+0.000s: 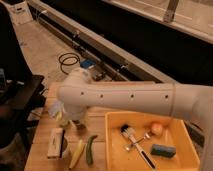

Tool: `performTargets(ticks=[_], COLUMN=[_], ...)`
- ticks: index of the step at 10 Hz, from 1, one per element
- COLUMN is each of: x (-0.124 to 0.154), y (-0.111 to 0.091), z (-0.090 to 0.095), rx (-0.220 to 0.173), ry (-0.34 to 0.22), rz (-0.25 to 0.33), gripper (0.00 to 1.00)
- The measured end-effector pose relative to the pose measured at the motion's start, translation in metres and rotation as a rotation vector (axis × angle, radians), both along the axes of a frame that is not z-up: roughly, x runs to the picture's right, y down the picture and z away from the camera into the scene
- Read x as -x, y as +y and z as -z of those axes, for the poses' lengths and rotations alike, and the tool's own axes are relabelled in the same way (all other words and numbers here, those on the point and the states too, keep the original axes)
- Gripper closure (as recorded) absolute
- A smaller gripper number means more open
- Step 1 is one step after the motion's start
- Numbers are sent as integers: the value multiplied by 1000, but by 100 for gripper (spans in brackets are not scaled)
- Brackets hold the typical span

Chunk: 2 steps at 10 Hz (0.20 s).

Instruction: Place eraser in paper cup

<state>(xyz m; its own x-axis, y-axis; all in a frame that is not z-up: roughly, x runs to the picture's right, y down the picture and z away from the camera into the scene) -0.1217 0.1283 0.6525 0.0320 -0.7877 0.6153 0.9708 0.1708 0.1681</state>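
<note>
The arm (130, 97) is stretching across the table (42, 137), hiding the gripper (75, 120) near its left end. The eraser (55, 143) is lying across the cup (63, 148) at the front left, beside a banana (76, 152) and a green vegetable (90, 149). A brush (136, 144) and sponge (163, 150) are sitting in the yellow tray (114, 150).

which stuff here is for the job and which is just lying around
Job: eraser, paper cup against it, claw tucked under the white arm.
Lying about: yellow tray, brush, blue-green sponge, orange ball, banana, green vegetable.
</note>
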Motion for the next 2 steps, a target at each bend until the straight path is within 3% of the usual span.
performTargets(ticks=[2], x=[-19], y=[-15], z=[-6], rx=[-4], ry=[4], rz=[-16], gripper=[20])
